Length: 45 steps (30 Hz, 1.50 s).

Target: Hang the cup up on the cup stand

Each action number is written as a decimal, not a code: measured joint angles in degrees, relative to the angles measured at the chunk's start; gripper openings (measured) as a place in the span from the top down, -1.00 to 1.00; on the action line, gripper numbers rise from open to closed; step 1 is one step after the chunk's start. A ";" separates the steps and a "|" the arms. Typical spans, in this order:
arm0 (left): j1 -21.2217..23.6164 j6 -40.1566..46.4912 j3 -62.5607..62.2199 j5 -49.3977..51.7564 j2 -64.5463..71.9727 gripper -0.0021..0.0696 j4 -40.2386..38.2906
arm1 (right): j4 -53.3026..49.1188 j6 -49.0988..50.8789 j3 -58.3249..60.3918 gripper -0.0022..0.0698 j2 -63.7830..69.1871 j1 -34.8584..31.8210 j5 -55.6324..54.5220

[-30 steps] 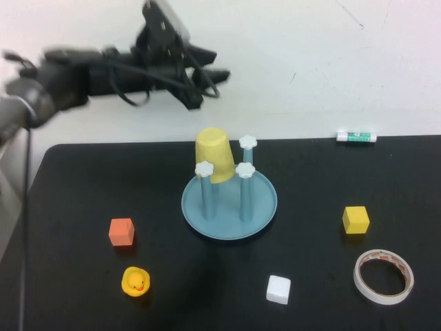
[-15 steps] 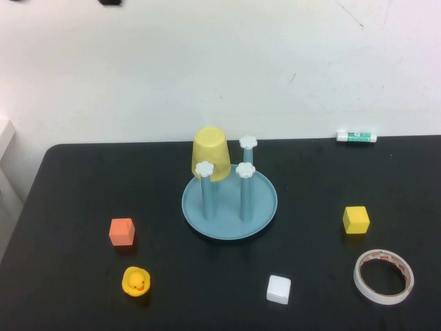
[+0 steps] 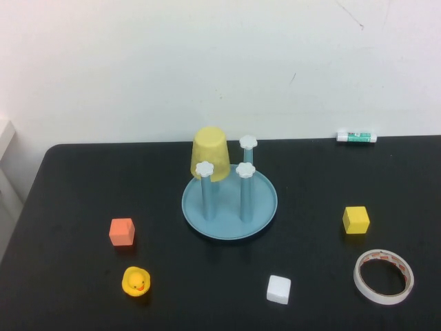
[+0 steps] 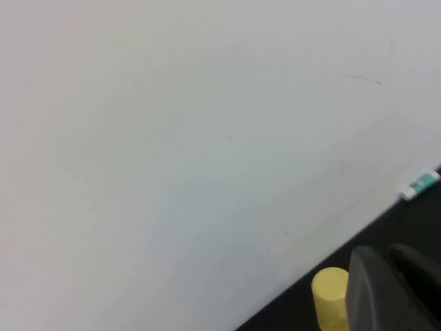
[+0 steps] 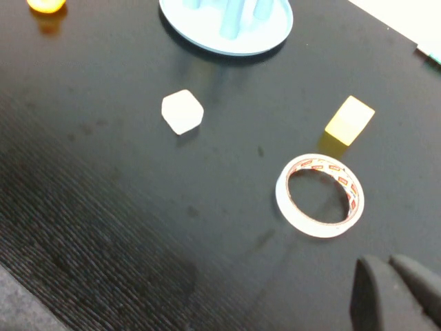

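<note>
The pale-yellow cup point(image 3: 210, 153) hangs upside down over the back-left post of the light-blue cup stand point(image 3: 260, 215), slightly tilted. No gripper touches it. Neither arm shows in the high view. In the left wrist view my left gripper point(image 4: 387, 254) is shut and empty, raised in front of the white wall, with the cup point(image 4: 329, 293) below it. In the right wrist view my right gripper point(image 5: 389, 263) is shut and empty above the table, near the tape roll, and the stand's dish point(image 5: 269, 31) lies far off.
On the black table: an orange cube point(image 3: 121, 232), a yellow rubber duck point(image 3: 136, 281), a white cube point(image 3: 278, 289), a yellow cube point(image 3: 355, 220), a tape roll point(image 3: 384, 276) and a glue stick point(image 3: 356, 136) at the back right edge.
My left arm has drawn back up and left, out of the high view. The cup stays on the post and now hangs slightly more to the left.
</note>
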 joint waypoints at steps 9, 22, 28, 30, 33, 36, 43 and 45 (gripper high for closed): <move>0.00 -1.98 34.11 -16.90 -25.65 0.94 0.89 | 0.00 0.00 0.00 0.94 0.00 0.00 0.05; 0.00 -1.98 64.73 -20.02 -40.17 0.94 0.31 | 0.09 0.00 0.00 0.94 0.00 0.00 -0.03; 0.00 -1.98 74.03 -30.19 -40.17 0.94 2.60 | 0.09 0.00 0.00 0.94 0.00 0.00 -0.03; 0.00 -1.98 77.27 -35.54 -40.70 0.94 2.60 | 0.09 0.00 0.00 0.94 0.00 0.00 -0.03; 0.00 -1.98 82.20 -43.33 -43.90 0.94 3.21 | 0.09 0.00 0.00 0.94 0.00 0.00 -0.03; 0.42 -2.99 83.96 -47.16 -48.35 0.94 5.39 | 0.09 0.00 0.00 0.94 0.00 0.00 -0.03; 5.23 -24.04 83.96 -36.22 -55.81 0.94 19.05 | 0.09 0.00 0.00 0.94 0.00 0.00 -0.03; 5.92 -28.66 83.96 -30.40 -56.80 0.94 21.04 | 0.09 0.00 0.00 0.94 0.00 0.00 -0.03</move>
